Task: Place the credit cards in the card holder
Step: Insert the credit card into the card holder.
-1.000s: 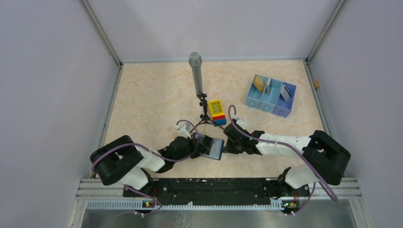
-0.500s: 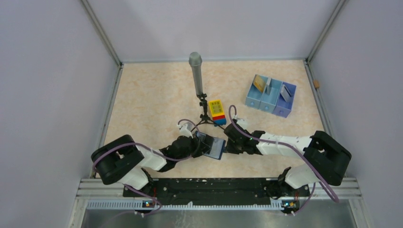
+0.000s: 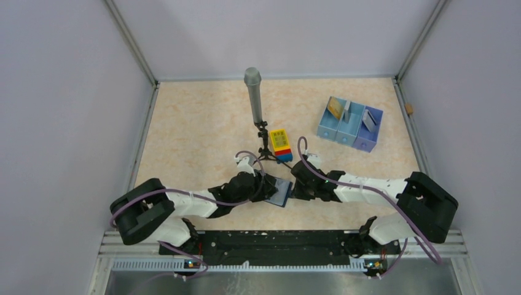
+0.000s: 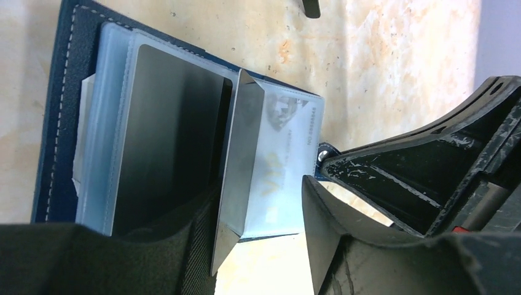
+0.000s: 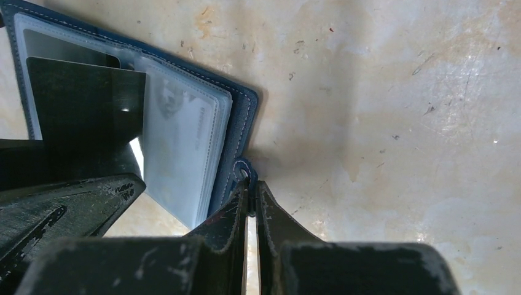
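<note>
The left arm has barely moved, and the left gripper now stands released, jaws apart, over the card holder. The holder lies open at lower centre on the beige marbled table, a dark card in its sleeve. The right gripper is clenched on its snap tab; plain lilac-grey walls enclose the surface.

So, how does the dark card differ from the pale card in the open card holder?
The dark card is plain glossy black; the pale card is whitish with faint print. The dark card sits on the side far from the snap tab; the pale card is beside that tab. Both sit in the open card holder.
</note>
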Action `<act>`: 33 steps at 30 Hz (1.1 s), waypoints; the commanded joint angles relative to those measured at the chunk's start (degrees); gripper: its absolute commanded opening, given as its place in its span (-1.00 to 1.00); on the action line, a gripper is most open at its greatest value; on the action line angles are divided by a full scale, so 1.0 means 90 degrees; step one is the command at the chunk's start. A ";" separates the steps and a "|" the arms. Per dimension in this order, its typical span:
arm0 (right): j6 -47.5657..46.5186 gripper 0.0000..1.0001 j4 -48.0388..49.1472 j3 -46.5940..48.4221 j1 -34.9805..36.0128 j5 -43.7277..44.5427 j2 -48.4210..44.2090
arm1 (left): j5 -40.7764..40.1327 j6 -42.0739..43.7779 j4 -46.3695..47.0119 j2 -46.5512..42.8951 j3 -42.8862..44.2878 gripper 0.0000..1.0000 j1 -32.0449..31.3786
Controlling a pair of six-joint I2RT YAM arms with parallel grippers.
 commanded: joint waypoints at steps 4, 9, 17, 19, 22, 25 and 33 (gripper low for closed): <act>0.0003 -1.00 -0.0161 -0.0048 0.0079 0.0168 -0.0202 | -0.0688 0.0662 -0.1817 -0.0166 0.0213 0.14 -0.0004; -0.0011 -1.00 -0.0139 -0.0042 0.0077 0.0156 -0.0183 | -0.0825 0.0828 -0.1997 -0.0279 0.0265 0.27 -0.0004; -0.0046 -1.00 -0.0148 0.0012 0.0113 0.0120 -0.0130 | -0.0630 0.1099 -0.1850 -0.0219 0.0289 0.44 0.0023; -0.0042 -1.00 -0.0144 0.0023 0.0127 0.0117 -0.0119 | -0.0620 0.1133 -0.1832 -0.0269 0.0267 0.48 0.0034; -0.0049 -1.00 -0.0150 0.0048 0.0147 0.0122 -0.0080 | -0.0581 0.1175 -0.1802 -0.0296 0.0227 0.51 0.0057; -0.0058 -1.00 -0.0157 0.0078 0.0172 0.0118 -0.0060 | -0.0595 0.1229 -0.1884 -0.0330 0.0253 0.47 0.0064; -0.0033 -1.00 -0.0187 0.0075 0.0197 0.0139 -0.0075 | -0.0701 0.1638 -0.2211 -0.0623 0.0374 0.58 0.0074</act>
